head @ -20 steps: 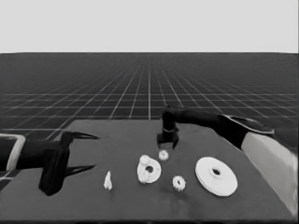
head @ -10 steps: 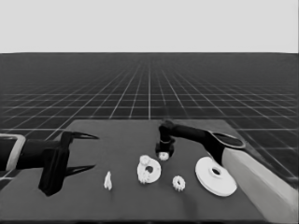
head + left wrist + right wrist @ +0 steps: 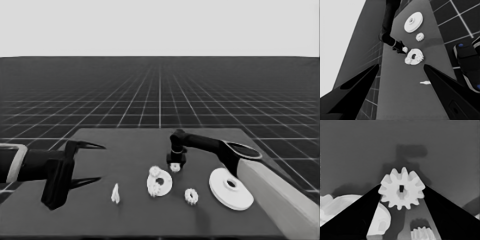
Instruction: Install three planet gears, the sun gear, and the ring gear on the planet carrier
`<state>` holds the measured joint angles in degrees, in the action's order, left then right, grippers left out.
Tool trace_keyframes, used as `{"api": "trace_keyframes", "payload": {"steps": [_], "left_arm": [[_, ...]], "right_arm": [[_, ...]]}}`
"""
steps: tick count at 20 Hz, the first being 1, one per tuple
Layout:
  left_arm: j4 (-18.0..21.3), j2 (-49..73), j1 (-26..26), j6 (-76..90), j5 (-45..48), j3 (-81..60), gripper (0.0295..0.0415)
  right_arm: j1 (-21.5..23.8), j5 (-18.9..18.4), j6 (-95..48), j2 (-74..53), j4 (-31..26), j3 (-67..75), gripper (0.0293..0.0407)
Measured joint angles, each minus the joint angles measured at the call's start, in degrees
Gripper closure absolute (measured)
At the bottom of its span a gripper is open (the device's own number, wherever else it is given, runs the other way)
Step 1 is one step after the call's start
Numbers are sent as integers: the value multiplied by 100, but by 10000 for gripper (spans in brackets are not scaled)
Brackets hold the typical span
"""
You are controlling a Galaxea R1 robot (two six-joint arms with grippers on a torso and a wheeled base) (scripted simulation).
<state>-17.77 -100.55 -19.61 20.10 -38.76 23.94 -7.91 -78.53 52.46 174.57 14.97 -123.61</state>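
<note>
My right gripper (image 3: 175, 163) is shut on a small planet gear (image 3: 175, 167), just behind the smaller round part (image 3: 161, 183), the planet carrier. In the right wrist view the gear (image 3: 402, 191) sits pinched between the two fingertips, beside the carrier (image 3: 337, 205). Two gears (image 3: 154, 173) sit on the carrier. Another gear (image 3: 191, 196) lies loose on the table, to the right of the carrier and nearer the front edge. The larger round part (image 3: 220, 182), the ring gear, lies flat at the right. My left gripper (image 3: 100, 162) waits open over the table's left end.
A thin white piece (image 3: 115, 194) lies left of the smaller round part, near the left gripper. The right arm's pale forearm (image 3: 280, 200) fills the lower right corner. Dark machinery with blue lights (image 3: 467, 62) shows past the table's edge in the left wrist view.
The right forearm has dropped lower across the table's right side. Its gripper came down onto the gear and stays just behind the smaller round part. The left arm has not moved.
</note>
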Motion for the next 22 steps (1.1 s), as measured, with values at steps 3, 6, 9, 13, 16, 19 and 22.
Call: {"api": "trace_keyframes", "payload": {"steps": [3,6,9,13,16,19,22], "left_arm": [[0,0,0,0,0,0,326],[0,0,0,0,0,0,326],[0,0,0,0,0,0,326],[0,0,0,0,0,0,326],[0,0,0,0,0,0,326],[0,0,0,0,0,0,326],[0,0,0,0,0,0,326]], "right_arm": [[0,1,0,0,0,0,388],[597,-498,496,-374,-408,959,388],[909,-651,566,-421,-653,1098,388],[966,-682,568,-422,-711,1105,388],[875,-836,1979,-773,-527,2863,388],[832,-917,2479,-756,-466,3367,388],[827,-935,2578,-750,-455,3455,388]]}}
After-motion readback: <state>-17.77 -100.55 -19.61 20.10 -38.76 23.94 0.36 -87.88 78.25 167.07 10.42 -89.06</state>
